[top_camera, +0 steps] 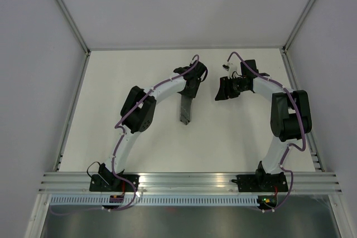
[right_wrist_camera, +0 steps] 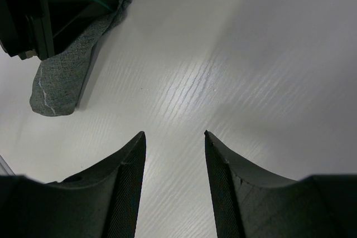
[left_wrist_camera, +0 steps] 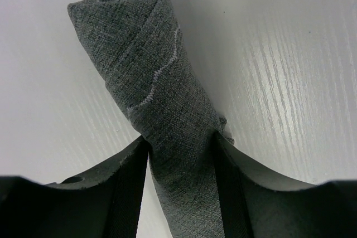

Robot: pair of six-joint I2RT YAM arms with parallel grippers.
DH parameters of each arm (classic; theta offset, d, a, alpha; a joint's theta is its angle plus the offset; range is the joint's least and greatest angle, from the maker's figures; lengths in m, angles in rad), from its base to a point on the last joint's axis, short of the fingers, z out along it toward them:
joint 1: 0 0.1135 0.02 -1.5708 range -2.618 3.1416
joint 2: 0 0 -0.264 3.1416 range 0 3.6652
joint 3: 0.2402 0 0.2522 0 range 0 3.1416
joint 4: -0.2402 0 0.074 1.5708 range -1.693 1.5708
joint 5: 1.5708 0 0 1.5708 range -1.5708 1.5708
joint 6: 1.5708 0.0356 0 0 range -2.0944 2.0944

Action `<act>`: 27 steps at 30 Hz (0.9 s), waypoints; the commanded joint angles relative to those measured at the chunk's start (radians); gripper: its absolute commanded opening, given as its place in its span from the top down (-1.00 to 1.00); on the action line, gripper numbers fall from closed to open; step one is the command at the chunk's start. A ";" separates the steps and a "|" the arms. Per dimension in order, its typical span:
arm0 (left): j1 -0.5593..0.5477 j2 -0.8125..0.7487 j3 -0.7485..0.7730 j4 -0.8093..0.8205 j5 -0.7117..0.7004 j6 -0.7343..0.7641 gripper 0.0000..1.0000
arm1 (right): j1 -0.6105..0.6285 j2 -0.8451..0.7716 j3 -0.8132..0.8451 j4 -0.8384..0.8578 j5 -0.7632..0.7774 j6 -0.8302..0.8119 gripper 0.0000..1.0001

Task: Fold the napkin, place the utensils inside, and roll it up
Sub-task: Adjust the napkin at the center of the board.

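Note:
The napkin point(top_camera: 185, 111) lies rolled into a dark grey tube on the white table; its pale stitched hem winds around it point(left_wrist_camera: 150, 71). My left gripper point(left_wrist_camera: 181, 140) straddles the far part of the roll with its jaws loosened. The cloth brushes both fingertips, and a sliver of table shows between the left pad and the roll. In the top view the left gripper point(top_camera: 187, 97) points down onto the roll's far end. My right gripper point(right_wrist_camera: 174, 135) stands open over bare table, just right of the roll point(right_wrist_camera: 58, 85), nothing between its fingers. The utensils are hidden from view.
The two grippers are close together in the middle of the table, the right gripper point(top_camera: 222, 90) a hand's width from the left one. Grey walls and metal rails point(top_camera: 75, 104) bound the table on three sides. The arm bases sit on the near rail.

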 commanded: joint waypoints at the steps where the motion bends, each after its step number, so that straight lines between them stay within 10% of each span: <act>1: -0.009 0.057 -0.031 -0.061 0.024 -0.040 -0.11 | -0.003 -0.025 -0.009 0.014 0.018 -0.006 -0.04; 27: 0.009 -0.010 -0.100 0.030 0.087 -0.039 -0.29 | -0.003 -0.053 -0.020 -0.012 0.049 -0.041 -0.02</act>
